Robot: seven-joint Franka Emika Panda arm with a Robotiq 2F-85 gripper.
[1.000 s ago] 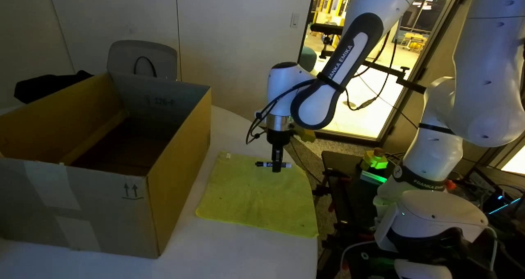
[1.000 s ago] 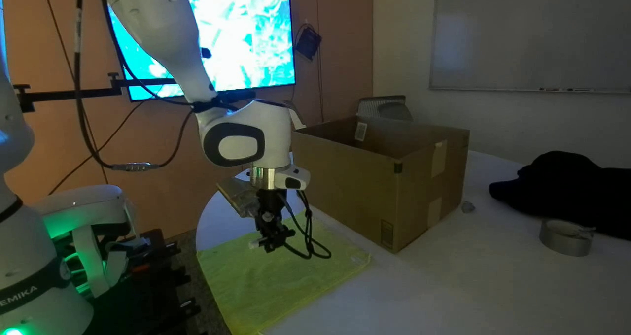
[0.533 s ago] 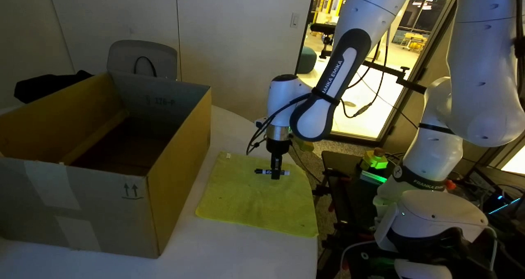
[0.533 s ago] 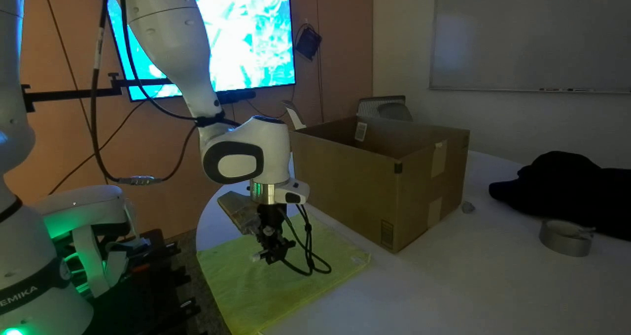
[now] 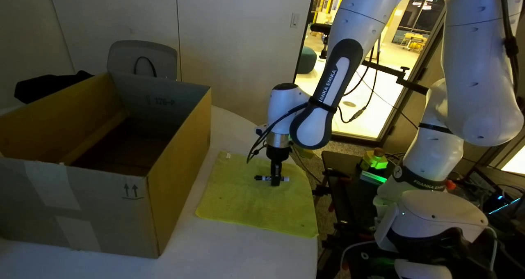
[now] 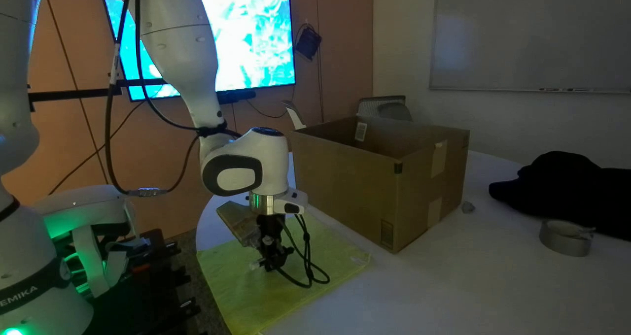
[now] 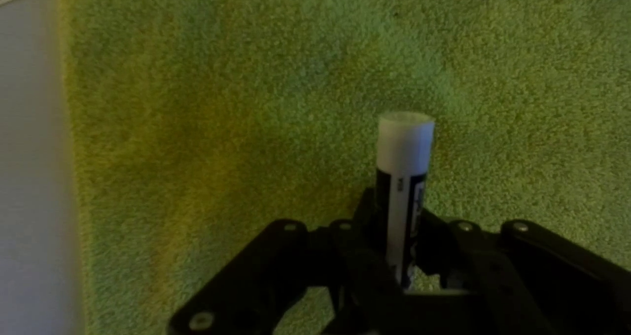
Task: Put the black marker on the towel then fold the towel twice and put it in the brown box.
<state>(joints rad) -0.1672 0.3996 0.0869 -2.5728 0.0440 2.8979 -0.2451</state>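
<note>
Two fingers [image 7: 438, 241] grip the black marker [image 7: 403, 187] between them.

Looking like an office meeting room, showing a whiteboard [image 6: 532, 34], a lit wall screen [image 6: 254, 44] and a chair [image 6: 375, 107] beyond the curved far edge of a white table [image 6: 468, 295]

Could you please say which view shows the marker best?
The wrist view: the black marker appears largest, white end protruding from the gripper. Both exterior views show it small: dark end and white end in an exterior view, chiefly the white end in an exterior view.
</note>
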